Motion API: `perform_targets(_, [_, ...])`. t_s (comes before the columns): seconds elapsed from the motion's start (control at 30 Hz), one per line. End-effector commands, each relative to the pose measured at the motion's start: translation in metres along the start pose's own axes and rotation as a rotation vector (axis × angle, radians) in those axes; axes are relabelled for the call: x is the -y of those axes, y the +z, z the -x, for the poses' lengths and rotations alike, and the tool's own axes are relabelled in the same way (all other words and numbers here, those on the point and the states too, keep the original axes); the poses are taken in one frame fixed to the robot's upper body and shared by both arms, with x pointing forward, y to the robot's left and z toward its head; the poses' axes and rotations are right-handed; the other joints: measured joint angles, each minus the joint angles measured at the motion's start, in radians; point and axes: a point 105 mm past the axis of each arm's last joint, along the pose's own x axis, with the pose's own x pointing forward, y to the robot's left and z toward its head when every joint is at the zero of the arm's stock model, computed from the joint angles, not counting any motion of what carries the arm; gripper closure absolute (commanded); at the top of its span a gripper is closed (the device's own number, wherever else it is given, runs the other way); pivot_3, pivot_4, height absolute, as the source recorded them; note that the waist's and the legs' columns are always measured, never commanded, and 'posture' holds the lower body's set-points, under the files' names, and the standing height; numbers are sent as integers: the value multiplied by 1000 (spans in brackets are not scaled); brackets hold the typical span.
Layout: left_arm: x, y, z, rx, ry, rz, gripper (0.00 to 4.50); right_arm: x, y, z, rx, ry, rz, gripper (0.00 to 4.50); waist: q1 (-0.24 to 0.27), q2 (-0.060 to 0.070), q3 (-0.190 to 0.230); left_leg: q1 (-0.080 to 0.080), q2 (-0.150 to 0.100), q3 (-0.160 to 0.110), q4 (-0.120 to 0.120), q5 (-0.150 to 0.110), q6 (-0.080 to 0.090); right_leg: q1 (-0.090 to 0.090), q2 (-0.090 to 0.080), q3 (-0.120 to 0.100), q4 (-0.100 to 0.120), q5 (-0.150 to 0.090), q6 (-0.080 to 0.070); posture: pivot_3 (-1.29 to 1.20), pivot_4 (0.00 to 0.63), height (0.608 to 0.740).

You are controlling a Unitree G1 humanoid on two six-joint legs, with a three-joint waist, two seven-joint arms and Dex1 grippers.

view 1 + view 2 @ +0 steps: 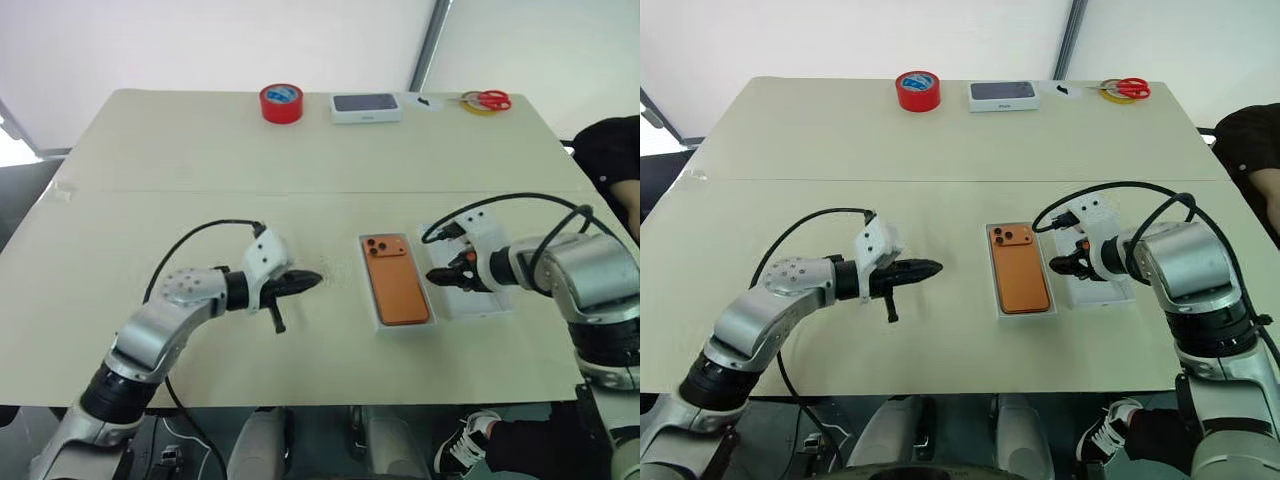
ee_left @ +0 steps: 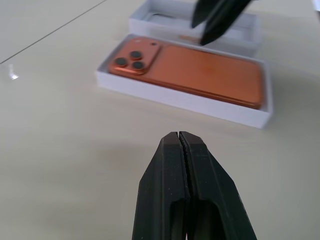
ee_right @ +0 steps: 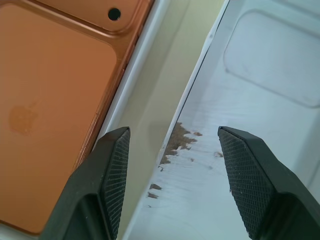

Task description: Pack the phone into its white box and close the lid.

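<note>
A: So, where is the phone (image 1: 396, 284) sitting?

B: It lies face down in the white box (image 1: 377, 306), camera cluster at the far left corner of its back. The box rests on the table (image 1: 300, 160), a little right of the middle and toward the near edge.

A: And the lid (image 1: 478, 300)?

B: Just to the right of the box, lying on the table with its pale inside up, a narrow strip of tabletop between the two. The right wrist view shows a rounded recess pressed into its inner surface and some brownish scuffs near its edge.

A: What is the right gripper (image 1: 450, 275) doing?

B: It hangs over the lid's left edge, pointing down and left toward the box. Its fingers (image 3: 115, 165) are spread apart, one above the strip of table beside the box wall and the other above the lid. Nothing is between them.

A: The left gripper (image 1: 308, 281)?

B: Well to the left of the box, above bare tabletop, pointing right toward the phone. Its fingers are pressed together with nothing pinched.

A: Anything else on the table?

B: Along the far edge, well apart from the box: a red tape roll (image 1: 281, 103), a white box with a dark phone picture (image 1: 366, 106) to its right, then red-handled scissors (image 1: 488, 99) lying on a yellow ring. A person's dark sleeve (image 1: 612, 150) shows at the right edge.
</note>
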Motion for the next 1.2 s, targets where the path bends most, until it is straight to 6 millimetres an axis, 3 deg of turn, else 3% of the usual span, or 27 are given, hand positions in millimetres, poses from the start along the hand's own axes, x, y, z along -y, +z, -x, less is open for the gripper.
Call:
perform_targets(0.03, [14,17,4,73,-76,-78,4500,7,4,0,0,-52,-16,1588,1,0,0,0,0,0,0,0,0,0,0,0,0,0,0,0,150,732])
perform_targets(0.13, [22,15,5,66,-110,-73,4500,7,6,-5,-2,-56,-50,1588,0,0,0,0,0,0,0,0,0,0,1,0,0,0,0,0,150,732])
perform_targets(0.23, [22,11,3,55,-105,-78,4500,8,7,-6,-4,-65,-65,2373,-2,0,0,0,0,0,0,0,0,0,1,0,0,0,1,0,150,732])
perform_targets(0.37, [21,10,3,57,-100,-73,4500,10,9,-5,9,-70,-85,4392,-2,0,0,0,1,0,0,0,0,0,2,0,1,0,1,0,150,732])
perform_targets(0.57, [20,8,5,61,-90,-63,4500,14,20,2,77,-50,-144,4452,-2,0,0,0,1,0,0,0,0,0,2,0,1,0,1,0,150,732])
perform_targets(0.7, [4,2,18,58,8,-32,4500,16,65,27,285,102,-297,4452,-11,2,1,0,1,0,0,0,0,0,3,0,1,0,1,0,150,732])
perform_targets(0.8, [-14,-4,33,44,105,-11,4500,-7,100,50,412,367,-328,4452,-20,3,2,0,3,-1,0,0,1,0,5,0,2,1,2,0,150,732])
perform_targets(0.9, [-28,-8,46,32,171,-8,4500,-38,115,61,432,573,-305,4452,-24,3,2,1,4,-2,-2,-1,1,0,7,0,2,2,4,0,150,732])
perform_targets(1.03, [-38,-6,52,41,211,-14,4500,-77,119,59,375,784,-327,4452,-25,3,2,1,4,0,-1,-1,2,0,6,1,2,2,4,0,150,732])
perform_targets(1.2, [-38,-4,47,53,207,-22,4500,-120,109,44,326,873,-402,4452,-23,2,1,0,4,-1,-1,-1,2,1,6,1,1,2,4,0,150,732])
